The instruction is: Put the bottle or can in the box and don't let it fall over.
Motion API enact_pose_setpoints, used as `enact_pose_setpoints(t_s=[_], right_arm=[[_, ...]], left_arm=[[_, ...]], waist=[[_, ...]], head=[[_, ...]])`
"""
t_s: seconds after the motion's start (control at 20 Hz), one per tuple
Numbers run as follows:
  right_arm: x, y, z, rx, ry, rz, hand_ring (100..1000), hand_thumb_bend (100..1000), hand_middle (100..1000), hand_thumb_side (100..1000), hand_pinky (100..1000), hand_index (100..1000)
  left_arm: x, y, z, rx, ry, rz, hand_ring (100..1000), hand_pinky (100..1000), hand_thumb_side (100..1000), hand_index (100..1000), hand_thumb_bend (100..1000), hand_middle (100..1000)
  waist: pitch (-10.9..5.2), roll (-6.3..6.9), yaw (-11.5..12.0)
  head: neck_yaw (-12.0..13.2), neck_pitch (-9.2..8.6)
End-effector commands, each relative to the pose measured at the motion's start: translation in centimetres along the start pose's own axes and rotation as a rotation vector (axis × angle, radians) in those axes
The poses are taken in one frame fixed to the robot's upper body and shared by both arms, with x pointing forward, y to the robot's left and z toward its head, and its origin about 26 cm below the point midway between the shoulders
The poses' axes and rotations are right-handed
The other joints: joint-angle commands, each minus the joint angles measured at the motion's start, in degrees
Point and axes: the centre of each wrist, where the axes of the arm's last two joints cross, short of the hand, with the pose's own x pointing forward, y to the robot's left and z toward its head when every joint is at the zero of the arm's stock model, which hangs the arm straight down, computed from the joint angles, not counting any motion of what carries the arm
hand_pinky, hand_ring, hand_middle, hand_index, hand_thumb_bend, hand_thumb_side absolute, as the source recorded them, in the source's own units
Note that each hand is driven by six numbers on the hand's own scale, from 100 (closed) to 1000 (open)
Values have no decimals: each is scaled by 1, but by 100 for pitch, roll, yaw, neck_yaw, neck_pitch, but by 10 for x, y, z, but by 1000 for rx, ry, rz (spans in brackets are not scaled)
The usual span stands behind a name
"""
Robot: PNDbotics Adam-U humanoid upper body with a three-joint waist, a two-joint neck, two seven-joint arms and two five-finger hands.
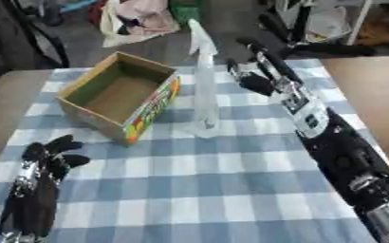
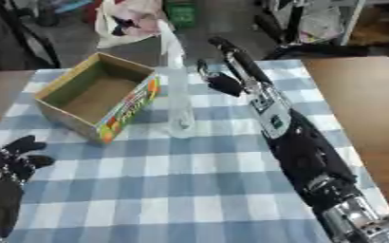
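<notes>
Bottle (image 1: 204, 90), clear and tall, stands upright on the checked cloth (image 1: 214, 190), just right of the box (image 1: 119, 95) and apart from it. Its pale top reaches past the far table edge in the picture.

Right hand (image 1: 260, 66) is to the right of the bottle, near its upper part, with the fingers stretched out long toward the far side and a dark thumb (image 1: 244, 78) pointing toward the bottle. Nothing is pinched; whether the thumb touches the bottle I cannot tell. The right arm (image 1: 339, 147) runs from the lower right corner up across the cloth.

Left hand (image 1: 52, 154) is held at the lower left above the cloth, fingers relaxed and slightly spread, holding nothing, well apart from the box.

The box is open at the top, brown inside, with a bright printed side facing the bottle. It sits askew on the left part of the cloth.
</notes>
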Motion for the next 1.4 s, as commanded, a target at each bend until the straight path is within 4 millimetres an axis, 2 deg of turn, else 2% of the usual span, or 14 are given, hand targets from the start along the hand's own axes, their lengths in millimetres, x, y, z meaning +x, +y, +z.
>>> enact_pose_setpoints(t_s=[0.05,0.2,0.55,0.7,0.85,1.15,1.4], right_arm=[[19,-9,-9,-15,-54,9,1000,152,991,735,854,1000],[27,-3,-11,-8,-55,-20,1000,140,990,740,849,1000],[42,15,-9,-19,-25,-93,1000,126,984,747,842,1000],[46,22,-7,-18,-14,-97,1000,118,982,754,839,1000],[49,28,-4,-17,-6,-101,1000,108,978,756,837,1000],[52,23,-6,-19,-11,-73,1000,103,969,754,836,1000],[45,18,-10,4,-7,-54,1000,100,968,763,834,1000]], left_arm=[[14,14,-3,-45,-60,-70,559,651,1000,796,213,626],[20,23,-3,-108,-79,-141,556,609,1000,793,204,623],[27,35,-2,-270,-74,-196,563,583,1000,789,198,617],[28,39,-1,-325,-64,-221,555,532,1000,786,185,609],[30,43,-1,-336,-63,-233,526,542,1000,785,184,605],[32,46,0,-347,-67,-243,550,560,1000,786,197,610],[32,46,-2,-326,-71,-242,557,557,1000,786,204,612]], waist=[[-78,9,6],[-89,31,20],[-121,22,6],[-124,15,-1],[-123,15,-9],[-131,9,1],[-138,23,65]], head=[[-49,-53],[-69,-40],[-49,-30],[-43,-24],[-39,-19],[-60,-7],[-118,-22]])
